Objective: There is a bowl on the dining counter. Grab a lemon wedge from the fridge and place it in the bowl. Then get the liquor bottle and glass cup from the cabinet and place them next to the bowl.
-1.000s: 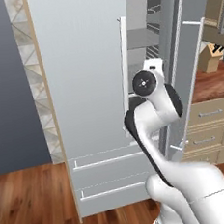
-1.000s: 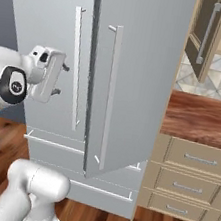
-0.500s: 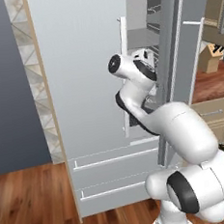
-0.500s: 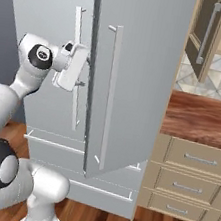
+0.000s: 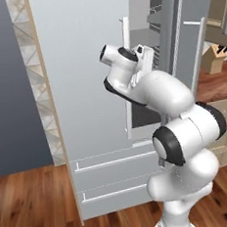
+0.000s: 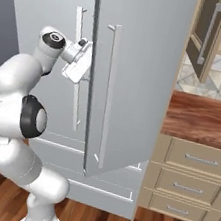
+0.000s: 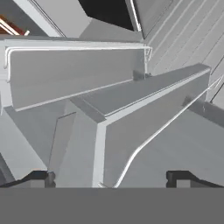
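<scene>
Left base view has my arm rising from the lower right and bending up toward the fridge, a tall pale grey unit whose right door stands ajar, so that grey shelves show in the gap at the upper right. My pincer is at the end of the arm, level with that gap and at the inner edge of the left door, its tips hidden from this side by the white hand. Below the doors lie the two drawers, one above the other. From the right base view the open door swings out toward the camera with its long white handle on the face, and my hand sits just left of that door's edge, close to the other white handle. In the hand view my two dark fingertips stand far apart at the bottom, fully spread, with nothing between them; ahead of them are pale grey door bins and shelf edges inside the fridge. To the right of the fridge is a wood-grain worktop over beige drawers.
</scene>
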Tool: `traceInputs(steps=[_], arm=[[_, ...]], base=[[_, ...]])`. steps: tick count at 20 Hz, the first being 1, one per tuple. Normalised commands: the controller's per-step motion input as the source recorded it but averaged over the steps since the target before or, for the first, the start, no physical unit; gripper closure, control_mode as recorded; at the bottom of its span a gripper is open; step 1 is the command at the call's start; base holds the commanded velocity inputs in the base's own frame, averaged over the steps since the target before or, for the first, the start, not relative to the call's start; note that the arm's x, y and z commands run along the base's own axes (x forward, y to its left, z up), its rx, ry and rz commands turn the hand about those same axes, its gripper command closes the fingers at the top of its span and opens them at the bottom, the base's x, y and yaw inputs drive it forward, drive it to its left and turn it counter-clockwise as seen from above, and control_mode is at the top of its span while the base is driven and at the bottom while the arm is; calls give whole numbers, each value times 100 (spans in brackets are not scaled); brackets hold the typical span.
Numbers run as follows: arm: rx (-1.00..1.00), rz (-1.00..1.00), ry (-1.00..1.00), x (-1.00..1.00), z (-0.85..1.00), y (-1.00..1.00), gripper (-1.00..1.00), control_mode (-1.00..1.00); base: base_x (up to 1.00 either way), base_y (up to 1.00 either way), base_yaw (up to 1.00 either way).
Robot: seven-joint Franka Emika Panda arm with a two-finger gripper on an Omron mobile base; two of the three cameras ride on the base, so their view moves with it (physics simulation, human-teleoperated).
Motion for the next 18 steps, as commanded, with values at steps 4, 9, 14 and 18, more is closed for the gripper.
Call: traceInputs(steps=[4,9,14,18], arm=[[0,-21,7,-4,0,-100,-100,-100],[0,-21,3,-27,0,-100,-100,-100],[2,-18,0,-62,0,-100,-100,-100],[10,-10,-11,-100,0,-100,-100,-100]], base=[[0,0,0],[0,0,0],[0,0,0],[0,0,0]])
